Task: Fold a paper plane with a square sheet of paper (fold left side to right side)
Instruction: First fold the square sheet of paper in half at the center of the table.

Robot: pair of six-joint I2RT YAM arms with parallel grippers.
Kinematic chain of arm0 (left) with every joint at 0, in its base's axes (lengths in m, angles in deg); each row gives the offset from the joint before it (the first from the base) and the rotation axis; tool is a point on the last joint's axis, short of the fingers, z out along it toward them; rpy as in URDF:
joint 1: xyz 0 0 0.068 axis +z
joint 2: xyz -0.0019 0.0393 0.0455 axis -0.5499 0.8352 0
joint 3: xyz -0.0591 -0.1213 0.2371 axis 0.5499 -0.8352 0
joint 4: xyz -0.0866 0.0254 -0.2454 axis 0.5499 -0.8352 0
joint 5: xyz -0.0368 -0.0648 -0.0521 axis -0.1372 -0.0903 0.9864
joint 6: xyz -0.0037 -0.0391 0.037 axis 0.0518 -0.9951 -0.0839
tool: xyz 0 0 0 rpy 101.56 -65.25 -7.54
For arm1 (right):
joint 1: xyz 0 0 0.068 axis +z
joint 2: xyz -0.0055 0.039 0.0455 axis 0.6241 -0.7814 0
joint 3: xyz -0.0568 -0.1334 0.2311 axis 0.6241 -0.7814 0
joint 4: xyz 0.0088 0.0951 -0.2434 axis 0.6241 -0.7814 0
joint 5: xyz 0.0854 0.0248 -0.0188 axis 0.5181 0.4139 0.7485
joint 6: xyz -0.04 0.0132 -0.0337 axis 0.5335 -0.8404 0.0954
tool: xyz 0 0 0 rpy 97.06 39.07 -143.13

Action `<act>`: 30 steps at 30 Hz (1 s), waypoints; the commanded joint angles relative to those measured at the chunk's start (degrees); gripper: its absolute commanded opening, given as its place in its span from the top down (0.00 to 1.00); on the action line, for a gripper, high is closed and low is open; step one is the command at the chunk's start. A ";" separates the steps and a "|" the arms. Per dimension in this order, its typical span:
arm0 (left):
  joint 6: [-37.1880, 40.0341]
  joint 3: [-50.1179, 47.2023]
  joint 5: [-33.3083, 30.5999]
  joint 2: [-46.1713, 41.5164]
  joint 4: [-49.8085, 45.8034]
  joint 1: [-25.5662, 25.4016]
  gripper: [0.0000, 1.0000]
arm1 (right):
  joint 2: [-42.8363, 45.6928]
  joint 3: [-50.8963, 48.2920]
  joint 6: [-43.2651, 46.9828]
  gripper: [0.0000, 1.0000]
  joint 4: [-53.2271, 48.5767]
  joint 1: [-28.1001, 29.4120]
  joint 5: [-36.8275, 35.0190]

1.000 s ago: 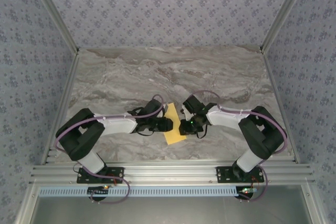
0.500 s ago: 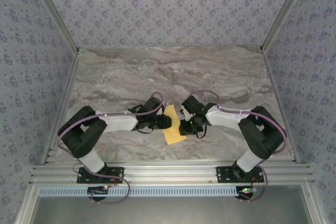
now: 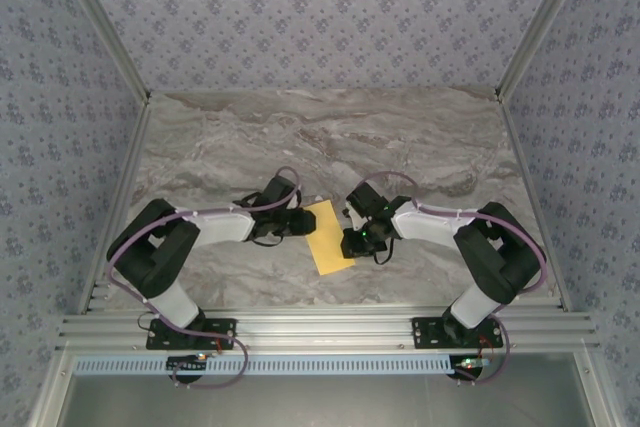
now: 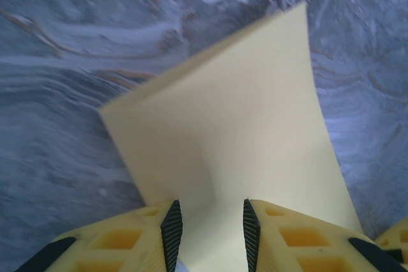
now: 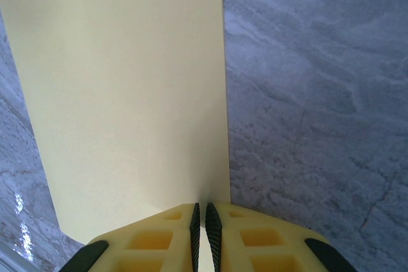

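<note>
The grey marbled surface point(image 3: 430, 157) is occupied near its front middle by the square sheet of paper point(image 3: 329, 239), seen as a yellow rectangle between both hands. Its right edge is pinched by the nearly closed right hand point(image 5: 203, 208). Its left edge is straddled by the left hand point(image 4: 210, 206), whose fingers are held apart.

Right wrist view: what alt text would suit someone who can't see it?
The right gripper, yellow and nearly closed, pinches the near edge of a pale yellow sheet of paper, which stretches away across a grey marbled table.
</note>
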 commanded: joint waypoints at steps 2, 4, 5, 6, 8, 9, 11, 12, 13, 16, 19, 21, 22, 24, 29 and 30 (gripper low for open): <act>3.04 1.74 -4.38 0.03 -2.71 4.10 0.66 | -1.64 -2.87 0.56 0.82 -6.09 -0.03 -6.31; 3.56 2.55 -3.31 -0.38 -2.81 5.11 0.66 | -1.61 -2.87 0.48 0.82 -5.92 -0.02 -6.04; 3.82 2.99 -2.86 -0.87 -3.11 5.27 0.66 | -1.56 -2.88 0.36 0.82 -5.84 0.01 -5.93; 4.16 3.28 -2.57 -1.62 -3.39 5.34 0.65 | -1.52 -2.87 0.42 0.82 -5.70 -0.02 -5.92; 4.42 3.39 -1.34 -3.50 -3.49 5.36 0.64 | -1.39 -2.78 0.31 0.82 -5.57 0.02 -5.74; 4.34 3.10 -0.92 -4.56 -3.32 5.36 0.64 | -1.31 -2.82 0.18 0.82 -5.56 0.03 -5.76; 3.96 1.97 0.49 -7.00 -2.33 5.26 0.64 | -1.37 -2.77 0.17 0.82 -5.63 0.09 -5.88; 3.67 1.37 1.47 -7.67 -1.40 5.11 0.64 | -1.45 -2.69 0.17 0.82 -5.51 0.05 -5.79; 3.15 0.50 2.82 -8.39 -0.13 4.97 0.64 | -1.54 -2.69 0.20 0.82 -5.43 0.09 -5.67; 1.44 -0.98 5.67 -8.52 3.17 3.75 0.64 | -1.82 -2.61 0.14 0.82 -5.22 0.17 -5.61; 0.65 -1.32 7.66 -6.55 6.07 1.79 0.64 | -2.15 -2.52 0.01 0.82 -5.03 0.27 -5.48; 0.61 -0.74 8.11 -4.35 6.90 0.61 0.64 | -2.28 -2.41 -0.03 0.82 -5.04 0.32 -5.47; 0.55 -0.59 7.96 -3.28 7.39 0.28 0.64 | -2.43 -2.30 -0.08 0.82 -5.03 0.40 -5.49; 0.13 -0.31 7.32 -1.66 8.08 0.17 0.64 | -2.67 -2.21 -0.06 0.82 -5.03 0.54 -5.51; -0.39 -0.01 2.44 1.50 8.19 0.47 0.64 | -2.82 -2.08 -0.16 0.82 -5.15 0.79 -5.57; -0.66 -0.08 1.63 1.97 8.22 0.69 0.64 | -2.82 -2.03 -0.11 0.82 -5.22 0.76 -5.65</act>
